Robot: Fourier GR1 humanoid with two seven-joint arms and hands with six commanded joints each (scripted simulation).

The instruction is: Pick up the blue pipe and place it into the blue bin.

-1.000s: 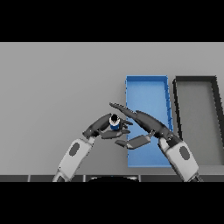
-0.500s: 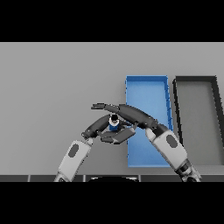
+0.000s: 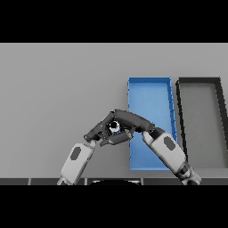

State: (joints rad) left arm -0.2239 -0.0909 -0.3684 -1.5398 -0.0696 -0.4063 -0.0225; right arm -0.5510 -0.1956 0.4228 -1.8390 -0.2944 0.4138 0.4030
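The right hand comes in from the lower right, its arm crossing the near part of the blue bin, and reaches to just left of the bin's left wall. Its fingers arch over the blue pipe and its thumb sits below, so the pipe is pinched between them. Only one end of the pipe shows, a pale ring with a dark middle and a sliver of blue at its edge; the rest is hidden by the hands. Whether the pipe touches the tabletop cannot be told.

The left hand comes up from the lower left and meets the pipe on its left side, fingers fairly straight and lying against it just beneath the right hand's fingers.

The blue bin stands right of the tabletop's middle, long and narrow, running from the near edge toward the far edge. A black bin of like shape stands just beside it on the right, close to the right edge. The tabletop is plain grey.
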